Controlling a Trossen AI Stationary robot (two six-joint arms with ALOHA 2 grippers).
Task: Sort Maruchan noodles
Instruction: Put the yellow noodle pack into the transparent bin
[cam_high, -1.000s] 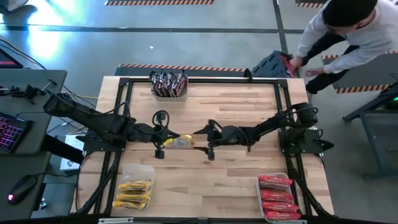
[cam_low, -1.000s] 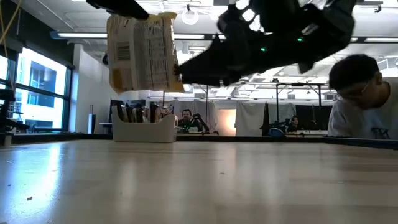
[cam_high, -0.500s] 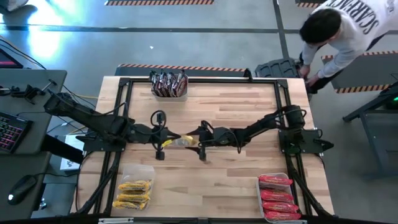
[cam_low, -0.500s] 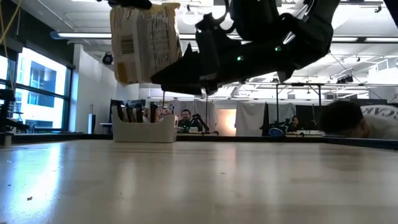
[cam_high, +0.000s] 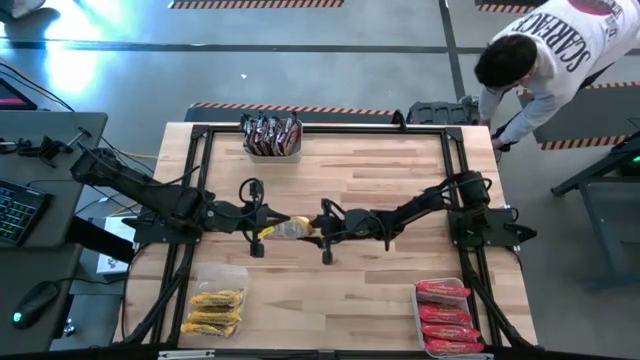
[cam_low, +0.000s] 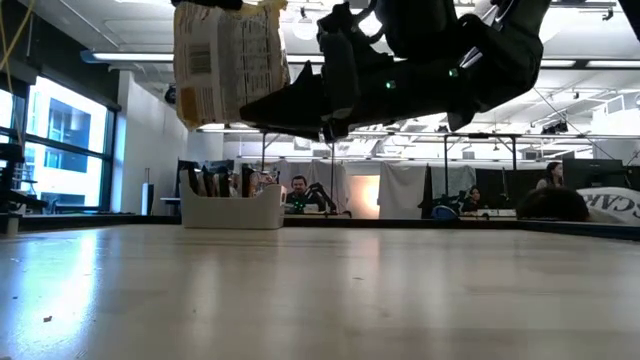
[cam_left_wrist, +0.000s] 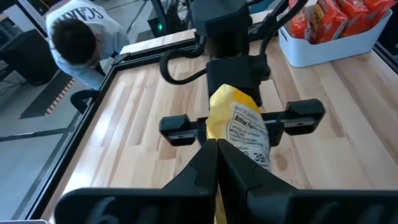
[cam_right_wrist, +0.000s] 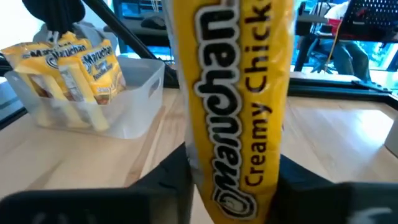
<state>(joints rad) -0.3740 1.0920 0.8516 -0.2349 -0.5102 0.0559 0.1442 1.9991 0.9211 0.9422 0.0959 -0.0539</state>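
1. Yellow packet (cam_high: 289, 228) held mid-air at table centre, both grippers on it for handover.
2. L gripper (cam_high: 262, 221) at 9 o'clock, pinched shut on packet.
3. R gripper (cam_high: 322, 226) at 3 o'clock, fingers straddling packet, grip can't tell.
4. Yellow bin (cam_high: 216, 308) at 7 o'clock.

a person (cam_high: 545, 50) in a white top bends beside the wooden table (cam_high: 380, 165). three clear bins (cam_high: 272, 152) sit near its edges.
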